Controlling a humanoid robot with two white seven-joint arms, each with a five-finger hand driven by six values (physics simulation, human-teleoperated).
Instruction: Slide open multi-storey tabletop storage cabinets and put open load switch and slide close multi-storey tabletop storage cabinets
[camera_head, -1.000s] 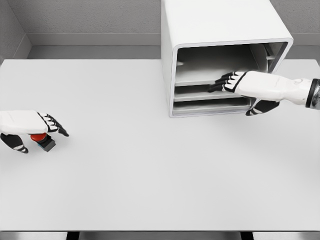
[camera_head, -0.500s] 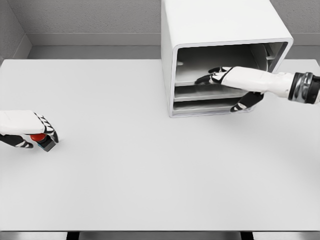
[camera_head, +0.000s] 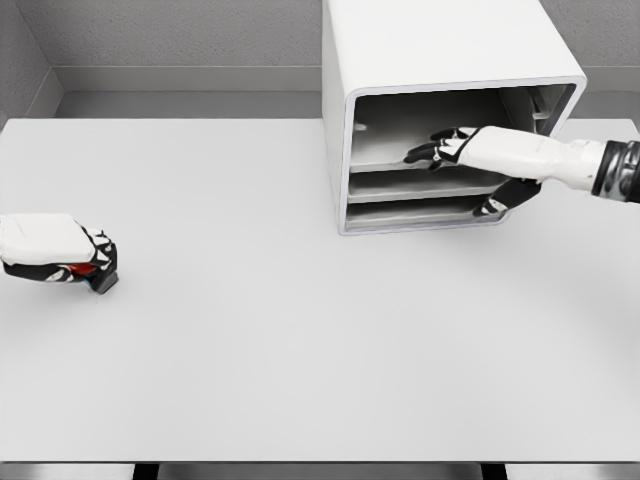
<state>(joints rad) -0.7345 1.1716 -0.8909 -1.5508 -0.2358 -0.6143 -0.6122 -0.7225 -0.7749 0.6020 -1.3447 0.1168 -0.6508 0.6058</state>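
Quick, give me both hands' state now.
Left hand: closed on the switch.
Right hand: open, fingers spread inside the cabinet, holding nothing.

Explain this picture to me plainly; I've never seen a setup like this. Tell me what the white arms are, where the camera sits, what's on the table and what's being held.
This is a simulator's render, seen from a camera on a humanoid robot's head, looking down at a white table. The two white arms are the robot's own, each ending in a five-finger hand. The left hand is curled around a small switch with a red button near the table's left edge. The right hand reaches into the open front of a white storage cabinet with several shelf levels; its fingers are spread and hold nothing.
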